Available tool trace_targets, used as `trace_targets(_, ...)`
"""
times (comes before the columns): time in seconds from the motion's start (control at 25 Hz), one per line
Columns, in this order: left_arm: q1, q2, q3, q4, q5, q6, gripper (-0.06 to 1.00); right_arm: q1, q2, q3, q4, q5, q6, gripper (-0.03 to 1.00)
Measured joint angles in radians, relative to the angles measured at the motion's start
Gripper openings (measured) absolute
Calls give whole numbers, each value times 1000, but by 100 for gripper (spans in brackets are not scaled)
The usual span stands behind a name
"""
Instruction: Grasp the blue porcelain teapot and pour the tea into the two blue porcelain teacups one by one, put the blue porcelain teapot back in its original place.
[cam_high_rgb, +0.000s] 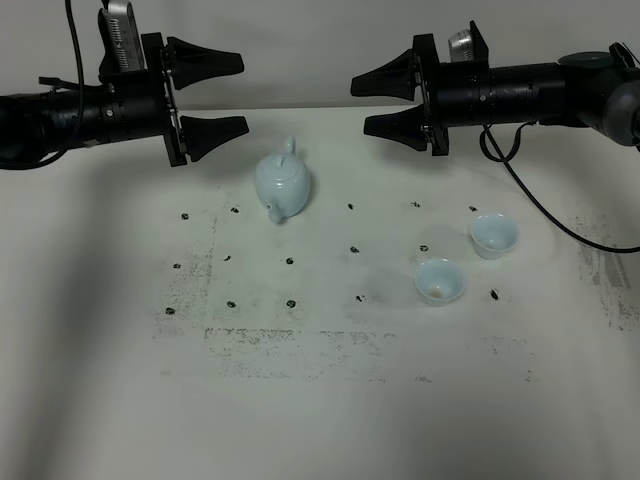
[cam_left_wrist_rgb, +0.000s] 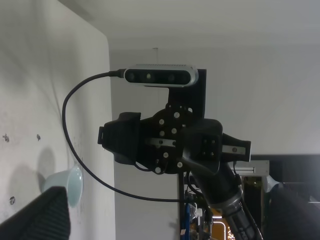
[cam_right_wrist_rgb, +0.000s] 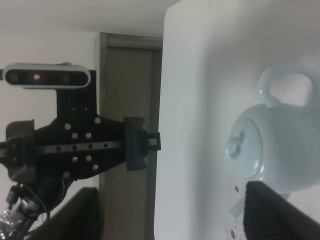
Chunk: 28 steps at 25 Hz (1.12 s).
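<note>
Two arms in exterior high view, both held up over the back of the table (cam_high_rgb: 330, 400). For left gripper (cam_high_rgb: 225, 95): jaws spread wide, nothing between them; hovers behind and left of the blue porcelain teapot (cam_high_rgb: 283, 185), not touching. For right gripper (cam_high_rgb: 362, 106): also spread and empty; faces the left one across the gap. Teapot stands upright, left of centre, lid on, spout toward the camera, loop handle toward the back. Handle on the arms' side, presumably for an easy reach from behind. Cups: far teacup (cam_high_rgb: 494, 236) and near teacup (cam_high_rgb: 440, 281), upright, just beside each other without touching, well right of the teapot; likely grouped for two pours in one short sweep. Rows of dark marks (cam_high_rgb: 290, 262) on the table, probably placement guides.

Left wrist view: looks straight across at the right gripper. Shows one teacup; cannot tell which. Own fingers at both lower corners, far apart. No teapot here.

Right wrist view: shows teapot close, lid knob and handle plain, left gripper beyond. Own fingers wide apart, clear of the teapot.

Judgement: nothing grasped yet; handle grasp due first.
</note>
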Motion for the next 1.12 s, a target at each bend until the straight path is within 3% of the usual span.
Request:
trace_targets(0.8,0,0,0,1,0,16,76,-1,0,0,-54,0,-43,58)
trace_targets(1.12,38,-138,0,109,3,16,76,-31,-11,0,-71,4,-61,58)
